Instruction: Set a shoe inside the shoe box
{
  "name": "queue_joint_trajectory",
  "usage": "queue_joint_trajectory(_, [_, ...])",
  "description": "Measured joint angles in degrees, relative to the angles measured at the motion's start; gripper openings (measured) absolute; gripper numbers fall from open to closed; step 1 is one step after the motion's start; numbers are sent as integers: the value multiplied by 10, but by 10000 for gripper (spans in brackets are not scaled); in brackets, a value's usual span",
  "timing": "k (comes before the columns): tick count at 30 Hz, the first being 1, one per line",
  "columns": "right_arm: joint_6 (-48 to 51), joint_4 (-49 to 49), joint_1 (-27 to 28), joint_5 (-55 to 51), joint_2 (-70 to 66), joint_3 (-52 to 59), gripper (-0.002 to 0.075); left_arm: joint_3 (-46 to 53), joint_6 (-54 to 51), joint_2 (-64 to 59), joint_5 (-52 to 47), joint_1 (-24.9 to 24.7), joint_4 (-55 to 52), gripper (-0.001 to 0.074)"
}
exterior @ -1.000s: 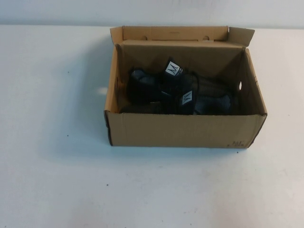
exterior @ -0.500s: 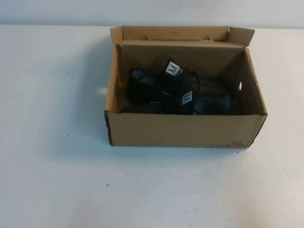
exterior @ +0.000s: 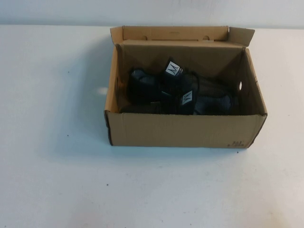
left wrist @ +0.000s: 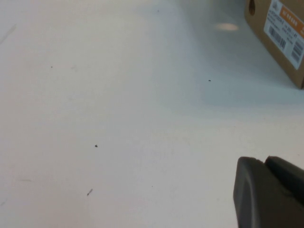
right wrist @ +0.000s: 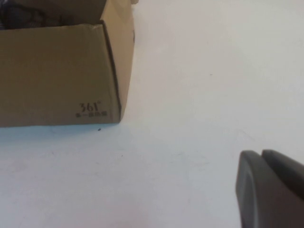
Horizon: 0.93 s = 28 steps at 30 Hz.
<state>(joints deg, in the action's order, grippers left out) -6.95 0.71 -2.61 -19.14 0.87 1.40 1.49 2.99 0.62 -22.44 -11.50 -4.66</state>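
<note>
Only the right gripper has moved since a second ago. High view: both shoes (exterior: 178, 90) lie inside the open shoe box (exterior: 185, 130) on the white surface (exterior: 52, 161). Left wrist view: left gripper (left wrist: 270, 190) clenched, empty, over bare surface. Right wrist view: right gripper (right wrist: 270, 187) clenched, empty, near the box's corner.

- A white table (exterior: 57, 166) fills nearly the whole high view, its surface dotted with tiny dark specks.
- A pale wall (exterior: 57, 12) runs behind its far edge.
- Soft, even light.

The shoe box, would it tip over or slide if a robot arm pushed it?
The shoe box looks low and wide, so it would probably slide, not tip. Two shoes inside likely steady it. The left gripper is parked and the right gripper moving, both shut.
</note>
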Motion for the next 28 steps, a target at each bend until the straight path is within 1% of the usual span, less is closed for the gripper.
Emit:
queue_joint_trajectory(4, [0,7,-30,-2,0,0,-16,0,0,0,0,0,0,-1])
queue_joint_trajectory(6, [0,8,-34,-3,0,0,-16,0,0,0,0,0,0,-1])
queue_joint_trajectory(28, [0,-1,-34,-4,0,0,-16,0,0,0,0,0,0,-1])
